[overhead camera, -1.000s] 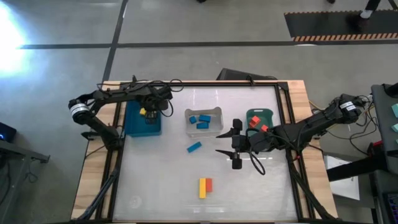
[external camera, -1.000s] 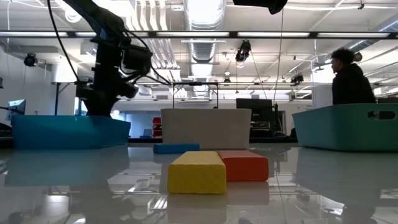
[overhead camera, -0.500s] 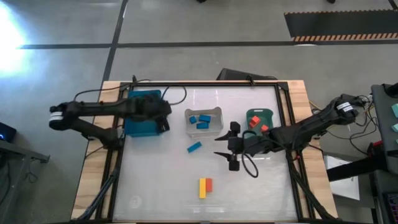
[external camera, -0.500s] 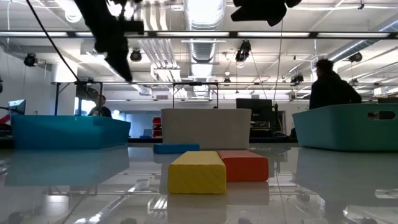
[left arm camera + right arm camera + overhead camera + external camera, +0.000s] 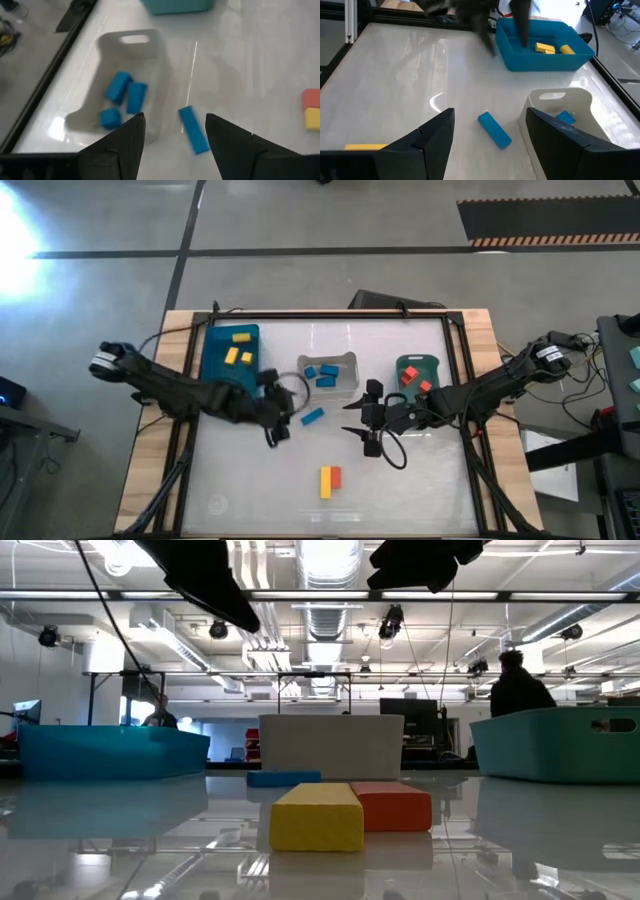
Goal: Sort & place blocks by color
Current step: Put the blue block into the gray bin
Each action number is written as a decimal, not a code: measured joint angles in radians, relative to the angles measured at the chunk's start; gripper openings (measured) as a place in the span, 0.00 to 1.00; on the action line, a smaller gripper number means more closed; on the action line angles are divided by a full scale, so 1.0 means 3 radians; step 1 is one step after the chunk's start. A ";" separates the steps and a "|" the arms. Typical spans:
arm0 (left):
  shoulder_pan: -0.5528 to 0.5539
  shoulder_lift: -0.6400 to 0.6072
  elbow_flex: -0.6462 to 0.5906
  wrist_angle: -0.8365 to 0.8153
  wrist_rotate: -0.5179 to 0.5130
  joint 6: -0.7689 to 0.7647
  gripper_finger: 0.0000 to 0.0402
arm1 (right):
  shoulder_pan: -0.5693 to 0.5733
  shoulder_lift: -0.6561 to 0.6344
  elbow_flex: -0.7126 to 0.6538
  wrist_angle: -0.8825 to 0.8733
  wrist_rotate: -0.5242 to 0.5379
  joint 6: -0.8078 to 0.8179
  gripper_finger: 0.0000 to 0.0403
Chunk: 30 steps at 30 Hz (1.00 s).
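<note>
On the white table (image 5: 400,490), a blue bin (image 5: 215,365) holds yellow blocks (image 5: 238,356), a clear bin (image 5: 338,386) blue blocks (image 5: 321,374), a green bin (image 5: 417,364) red blocks (image 5: 413,380). The left gripper (image 5: 279,419) and right gripper (image 5: 366,426), both spread wide and empty, flank a loose blue bar (image 5: 312,416). A yellow bar (image 5: 325,482) touches a red bar (image 5: 335,477) near the front edge.

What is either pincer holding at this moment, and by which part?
Nothing. The left pincer and right pincer are both open and empty above the loose blue block.
</note>
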 joint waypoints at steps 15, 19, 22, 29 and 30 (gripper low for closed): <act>-0.0182 0.1079 0.0000 0.0879 -0.0189 -0.0177 0.48 | 0.0000 0.0000 -0.0005 -0.0003 0.0000 -0.0025 0.59; -0.0175 0.1248 -0.0001 0.0949 -0.0202 -0.0201 0.48 | 0.0000 0.0000 -0.0010 -0.0003 0.0001 -0.0026 0.59; -0.0175 0.1359 -0.0003 0.0941 -0.0205 -0.0304 0.48 | 0.0000 0.0000 -0.0013 -0.0004 0.0000 -0.0026 0.59; -0.0175 0.1560 -0.0054 0.0935 -0.0281 -0.0434 0.48 | 0.0000 0.0032 -0.0019 -0.0006 0.0000 -0.0026 0.59; -0.0168 0.1570 -0.0071 0.0933 -0.0297 -0.0437 0.48 | 0.0000 0.0039 -0.0019 -0.0005 0.0000 -0.0026 0.59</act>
